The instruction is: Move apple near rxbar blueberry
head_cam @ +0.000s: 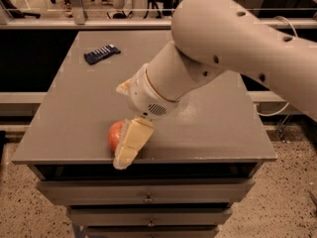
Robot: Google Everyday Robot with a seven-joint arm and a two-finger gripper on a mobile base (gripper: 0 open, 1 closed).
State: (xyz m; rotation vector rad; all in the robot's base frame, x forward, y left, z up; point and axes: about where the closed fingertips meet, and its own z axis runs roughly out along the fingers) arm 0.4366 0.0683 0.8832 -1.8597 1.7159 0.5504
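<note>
The red-orange apple sits on the grey table close to its front edge, left of centre. My gripper has come down over it, and its cream-coloured finger covers the apple's right side. The large white arm reaches in from the upper right. The rxbar blueberry, a flat navy wrapper with pale markings, lies at the table's far left, well apart from the apple and the gripper.
The table top sits on a cabinet with drawers below the front edge. Beyond the far edge runs a rail, with chair legs and people's feet behind it. The floor is speckled.
</note>
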